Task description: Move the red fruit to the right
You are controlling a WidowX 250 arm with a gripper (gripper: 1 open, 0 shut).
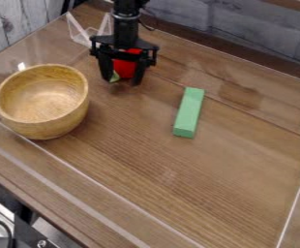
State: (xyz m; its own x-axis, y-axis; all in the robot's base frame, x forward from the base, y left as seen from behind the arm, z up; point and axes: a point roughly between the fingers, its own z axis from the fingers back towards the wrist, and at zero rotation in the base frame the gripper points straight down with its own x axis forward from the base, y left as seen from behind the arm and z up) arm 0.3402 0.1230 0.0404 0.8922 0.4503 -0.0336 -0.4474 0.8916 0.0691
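The red fruit [123, 67] sits on the wooden table behind and right of the wooden bowl, mostly covered by my gripper. My gripper [123, 73] hangs straight down over it, its black fingers [104, 70] standing on either side of the fruit. The jaws are apart and seem to straddle the fruit. I cannot make out contact between the fingers and the fruit.
A wooden bowl [39, 99] stands at the left. A green rectangular block [189, 110] lies to the right of the gripper. A clear plastic wall [139, 208] runs around the table. Straight-edged clear plastic [80, 31] stands behind the gripper.
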